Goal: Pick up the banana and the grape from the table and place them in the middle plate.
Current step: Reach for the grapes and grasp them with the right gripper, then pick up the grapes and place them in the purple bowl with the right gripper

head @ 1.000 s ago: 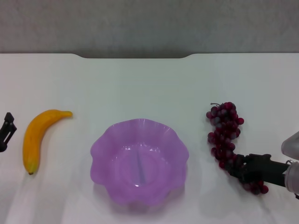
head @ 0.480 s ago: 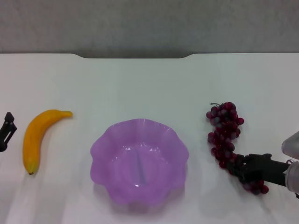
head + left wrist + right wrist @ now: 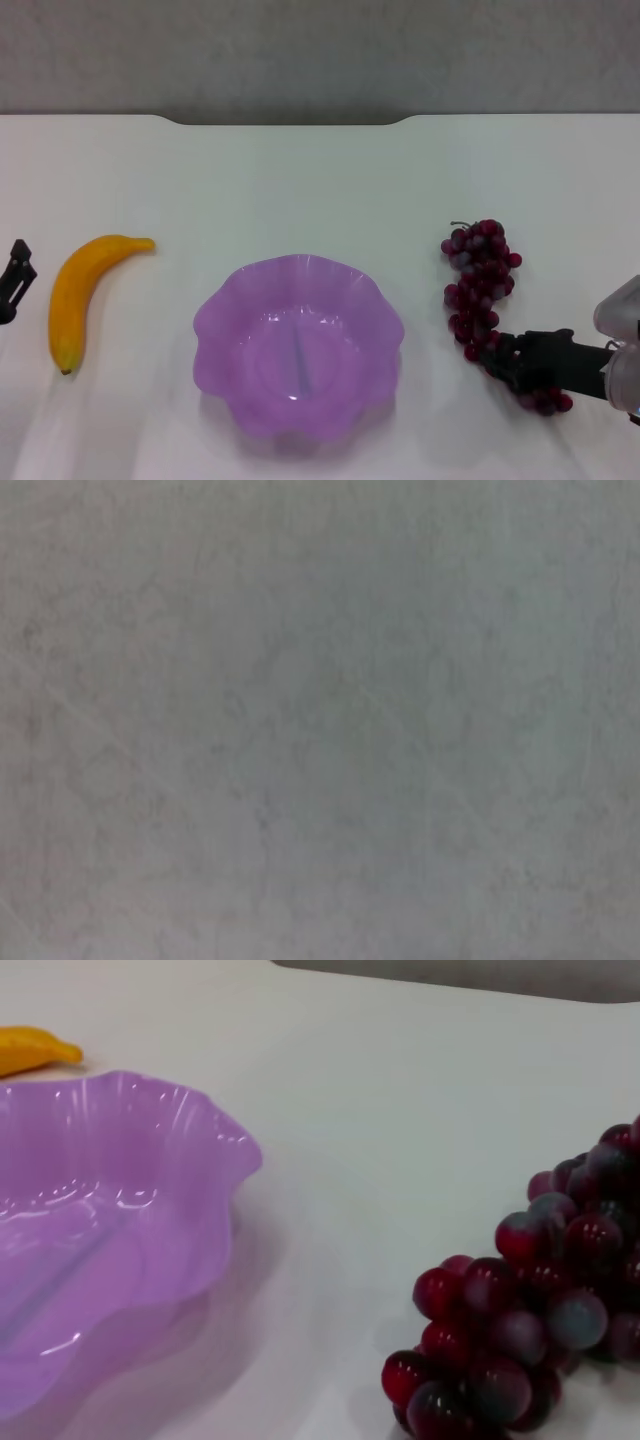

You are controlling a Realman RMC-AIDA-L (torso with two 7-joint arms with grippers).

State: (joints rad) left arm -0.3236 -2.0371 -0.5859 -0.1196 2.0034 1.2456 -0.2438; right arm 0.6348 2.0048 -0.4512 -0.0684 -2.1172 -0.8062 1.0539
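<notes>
The grape bunch [image 3: 479,272], dark red-purple, lies on the table right of the purple plate [image 3: 225,310]. My right gripper [image 3: 512,361] reaches in from the right edge and sits over the bunch's near end, with a few grapes showing below it. The right wrist view shows the grapes [image 3: 525,1320] close up, the plate's wavy rim [image 3: 215,1125] beside them and the banana's tip [image 3: 35,1047] beyond. The yellow-orange banana [image 3: 82,290] lies left of the plate. My left gripper [image 3: 14,280] stands at the left edge, just left of the banana and apart from it.
The white table [image 3: 320,180] has a notched far edge against a grey wall. The left wrist view shows only a plain grey surface [image 3: 320,720].
My right gripper has shifted very slightly at the near end of the grape bunch, and the nearest grapes moved a little with it. The banana, plate and left arm have not moved.
</notes>
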